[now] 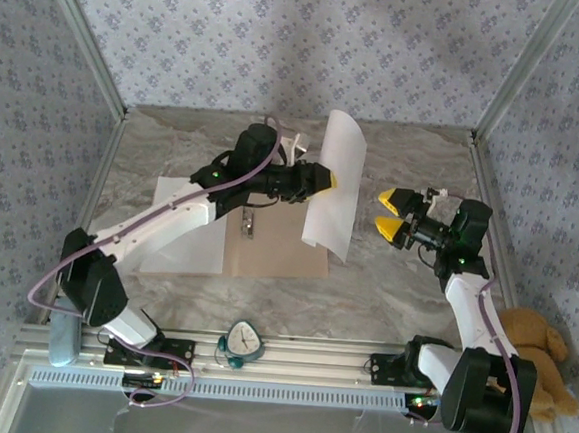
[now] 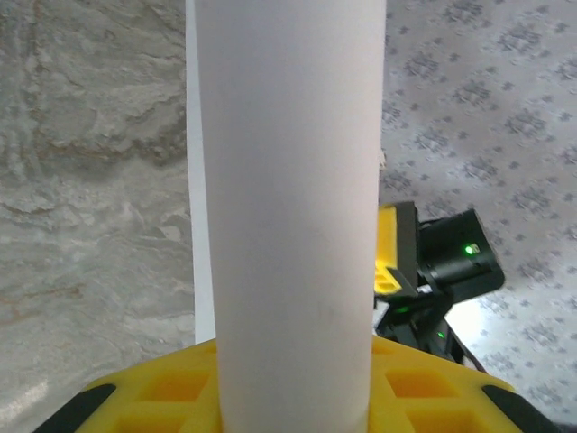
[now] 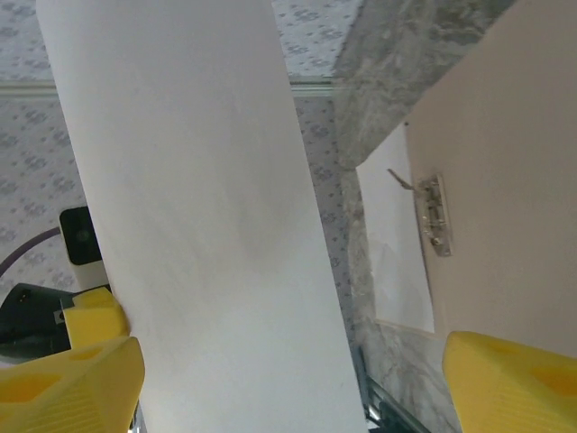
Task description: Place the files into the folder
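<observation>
**A:** Where are the files?

**B:** One, the raised sheet (image 1: 339,180), stands up off the counter (image 1: 404,296), bowed into a curve over the right edge of the folder (image 1: 282,251). The other, the flat sheet (image 1: 183,233), lies on the folder's left side, its edge meeting the tan card. I cannot tell whether a folder flap sits under it.

**A:** And the folder itself?

**B:** It lies open and flat in the middle of the counter, with the metal clip (image 1: 250,223) near its left edge, close to the flat sheet.

**A:** What holds the raised sheet?

**B:** The left gripper (image 1: 324,179). Its arm reaches across the folder from the left. In the left wrist view the paper rises straight out from between the yellow fingers (image 2: 162,397), which are nipped narrow on its lower edge.

**A:** And the other arm?

**B:** The right gripper (image 1: 382,212) sits just to the right of the raised sheet, pointing at it. Its fingers (image 3: 72,379) are spread wide and hold nothing. From above there is a small gap between the tips and the paper.

**A:** Anything else about?

**B:** A teddy bear (image 1: 534,356) sits off the counter's right side, beside the right arm's base.
</observation>
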